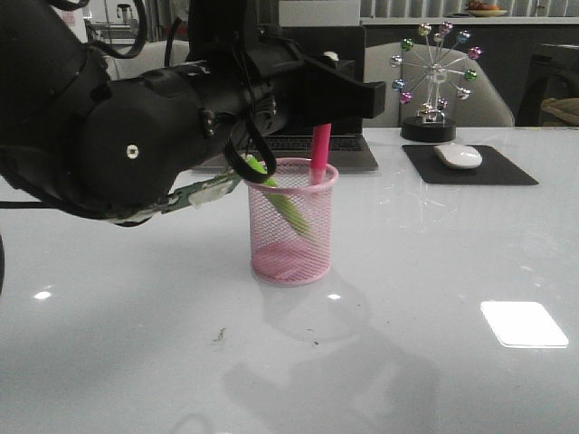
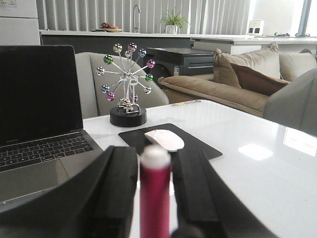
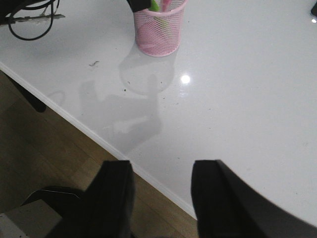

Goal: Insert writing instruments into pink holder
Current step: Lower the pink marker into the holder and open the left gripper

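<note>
**Pink marker being released upright over the cup, green one already inside**

Left gripper [image 1: 318, 122] is opening around the pink marker [image 1: 319, 154]. Front view: marker stands upright, lower part dipping inside the rim of the pink cup [image 1: 291, 222] on the far right side; how deep the tip goes is hard to tell through the mesh. Left wrist view: the pink marker [image 2: 155, 193] sits between the two black fingers [image 2: 119, 183], whitish end up, fingers slightly apart from its sides.

Green marker [image 1: 282, 201] is inside the cup, leaning, top end poking over the near-left rim, lower end toward the base. Nothing is gripping it.

Cup stands upright on the white table [image 1: 434, 298], about mid-table, just in front of the laptop [image 1: 312, 149]. Big black left arm fills the left of the front view and reaches across above the cup.

Right gripper [image 3: 161, 198] is released, fingers spread apart with nothing between them, hovering over the table's near edge, well apart from the cup [image 3: 157, 29]. Only the lower parts of both markers show in the cup in that view.

Behind: white mouse [image 1: 458, 155] on a black mousepad [image 1: 470, 167] to the right, ball ferris-wheel ornament [image 1: 432, 86] behind it. Small dark smudge on the table in front of the cup.
</note>
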